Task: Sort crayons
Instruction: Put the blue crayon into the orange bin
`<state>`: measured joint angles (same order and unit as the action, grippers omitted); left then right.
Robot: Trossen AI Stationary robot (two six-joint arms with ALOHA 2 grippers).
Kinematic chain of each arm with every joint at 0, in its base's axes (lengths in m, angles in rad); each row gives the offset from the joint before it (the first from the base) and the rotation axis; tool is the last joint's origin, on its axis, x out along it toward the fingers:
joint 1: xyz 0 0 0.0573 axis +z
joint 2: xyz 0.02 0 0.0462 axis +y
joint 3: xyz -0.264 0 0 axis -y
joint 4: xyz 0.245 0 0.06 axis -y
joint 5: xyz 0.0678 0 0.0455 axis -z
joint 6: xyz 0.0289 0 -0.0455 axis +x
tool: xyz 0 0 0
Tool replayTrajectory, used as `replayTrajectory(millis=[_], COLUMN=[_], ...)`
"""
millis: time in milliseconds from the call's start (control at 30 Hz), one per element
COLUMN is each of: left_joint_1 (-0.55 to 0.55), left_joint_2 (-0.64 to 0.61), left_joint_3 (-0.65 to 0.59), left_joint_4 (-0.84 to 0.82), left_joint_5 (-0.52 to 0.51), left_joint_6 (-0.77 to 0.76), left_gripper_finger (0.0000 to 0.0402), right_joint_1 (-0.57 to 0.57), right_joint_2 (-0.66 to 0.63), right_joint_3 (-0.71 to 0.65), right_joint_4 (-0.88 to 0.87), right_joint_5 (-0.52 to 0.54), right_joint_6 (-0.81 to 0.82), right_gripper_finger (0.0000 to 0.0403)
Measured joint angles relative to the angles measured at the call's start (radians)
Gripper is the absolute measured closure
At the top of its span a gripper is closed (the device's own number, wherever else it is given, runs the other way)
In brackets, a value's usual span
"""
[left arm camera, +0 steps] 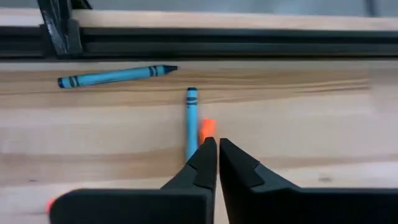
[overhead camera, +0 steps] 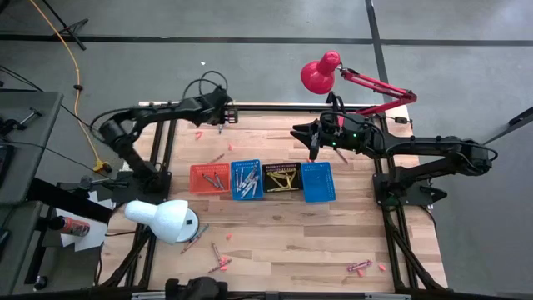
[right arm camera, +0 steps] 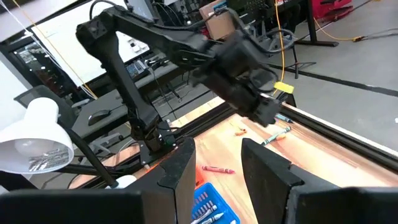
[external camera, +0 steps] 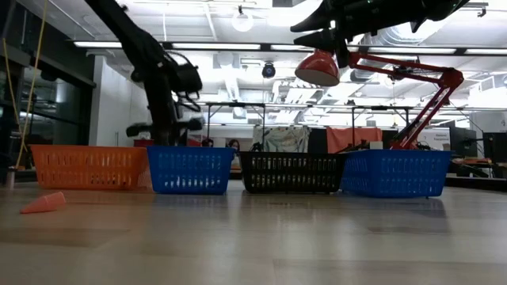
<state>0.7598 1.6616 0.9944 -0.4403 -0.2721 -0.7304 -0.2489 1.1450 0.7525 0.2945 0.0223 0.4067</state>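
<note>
My left gripper [left arm camera: 217, 148] is shut and points down over the table's far edge [overhead camera: 221, 119]. Just past its tips a blue crayon [left arm camera: 191, 118] lies on the wood, its near end hidden behind one finger, with an orange crayon bit [left arm camera: 208, 128] beside it. A second blue crayon [left arm camera: 115, 76] lies farther off by the rail. My right gripper [right arm camera: 217, 180] hangs open and empty, high above the baskets [overhead camera: 302, 136]. The orange [overhead camera: 209, 177], blue [overhead camera: 246, 180], black [overhead camera: 283, 177] and second blue [overhead camera: 318, 182] baskets stand in a row at mid-table, and three of them show crayons inside.
A black rail [left arm camera: 217, 42] runs along the far edge just beyond the crayons. A red lamp [overhead camera: 321, 73] reaches in from the far right and a white lamp [overhead camera: 162, 218] stands near left. Loose crayons lie near the front edge [overhead camera: 221, 263] [overhead camera: 360, 267].
</note>
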Motion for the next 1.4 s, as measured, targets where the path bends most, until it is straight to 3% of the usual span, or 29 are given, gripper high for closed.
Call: replayTrajectory(millis=[267, 500, 633, 833, 1167, 1400], left_joint_1=[0.05, 0.052, 0.052, 0.054, 0.056, 0.057], left_joint_2=[0.157, 0.181, 0.189, 0.242, 0.267, 0.267], left_joint_3=[0.077, 0.079, 0.079, 0.083, 0.085, 0.083], left_joint_4=[-0.008, 0.014, 0.068, 0.087, 0.0, -0.034], left_joint_5=[0.026, -0.029, -0.034, 0.002, -0.063, -0.082], left_joint_6=[-0.019, -0.026, -0.025, -0.04, -0.051, -0.047], left_gripper_finger=[0.0322, 0.0249, 0.0233, 0.0241, 0.027, 0.034], right_joint_1=[0.0, 0.0, 0.0, 0.0, 0.0, 0.001], right_joint_2=[0.0, 0.0, 0.0, 0.0, 0.0, 0.0], right_joint_3=[0.0, 0.0, 0.0, 0.0, 0.0, 0.0], right_joint_4=[-0.03, -0.043, -0.044, -0.045, -0.076, -0.077], right_joint_5=[0.0, 0.0, 0.001, 0.001, 0.001, 0.001], right_joint_6=[0.042, 0.049, 0.041, 0.042, 0.065, 0.091], right_gripper_finger=[0.0281, 0.0281, 0.0281, 0.0281, 0.0281, 0.0281])
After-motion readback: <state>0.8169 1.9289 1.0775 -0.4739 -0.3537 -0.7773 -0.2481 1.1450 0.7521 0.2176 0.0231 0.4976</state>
